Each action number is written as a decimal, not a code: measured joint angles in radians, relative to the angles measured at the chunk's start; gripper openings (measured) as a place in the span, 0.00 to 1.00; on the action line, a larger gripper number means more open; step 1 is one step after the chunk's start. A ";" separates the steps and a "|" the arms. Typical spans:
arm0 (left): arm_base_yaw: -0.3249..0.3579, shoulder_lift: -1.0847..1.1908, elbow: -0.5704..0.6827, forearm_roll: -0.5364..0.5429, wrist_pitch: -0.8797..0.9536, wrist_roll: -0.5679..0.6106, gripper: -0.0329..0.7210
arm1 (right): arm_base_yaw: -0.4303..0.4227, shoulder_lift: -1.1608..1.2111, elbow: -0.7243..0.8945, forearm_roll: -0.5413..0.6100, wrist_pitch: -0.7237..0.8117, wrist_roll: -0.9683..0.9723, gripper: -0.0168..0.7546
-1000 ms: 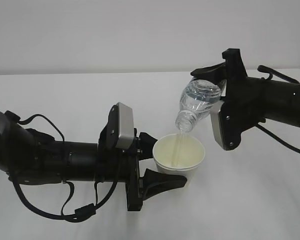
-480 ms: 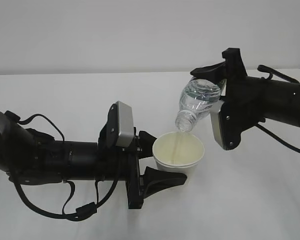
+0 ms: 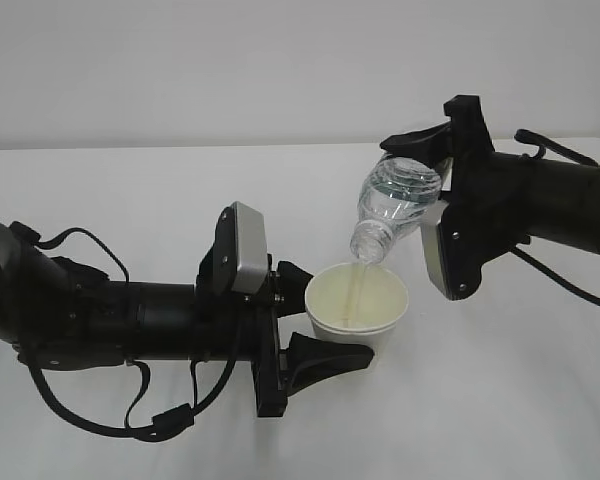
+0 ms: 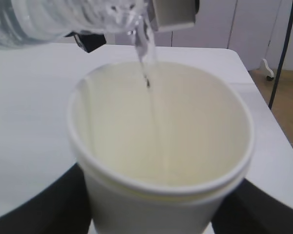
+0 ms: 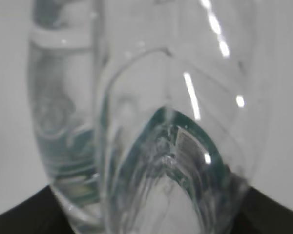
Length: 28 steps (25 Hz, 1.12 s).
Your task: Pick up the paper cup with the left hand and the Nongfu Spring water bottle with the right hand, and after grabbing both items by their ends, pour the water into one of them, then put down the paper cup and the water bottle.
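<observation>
Left to right: left hand [image 3: 315, 325], jaws clamped round lower wall of cup [image 3: 358, 310], held upright above counter [image 3: 130, 190]; thin stream of water [image 3: 358, 285] falling into cup; bottle [image 3: 395, 210] tilted neck-down just above rim, base clamped in jaws of right hand [image 3: 420, 160]. Both pickups done; pour under way, water remaining in bottle. Left to do: finishing pour, righting bottle, setting both down. Count: one cup, one bottle, two hands.
</observation>
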 joint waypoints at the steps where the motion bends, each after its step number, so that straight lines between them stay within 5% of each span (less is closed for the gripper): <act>1: 0.000 0.000 0.000 -0.002 0.000 0.000 0.67 | 0.000 0.000 0.000 0.000 0.000 -0.002 0.61; 28: 0.000 0.000 0.000 -0.010 0.000 -0.004 0.67 | 0.000 0.000 0.000 0.000 -0.002 -0.002 0.61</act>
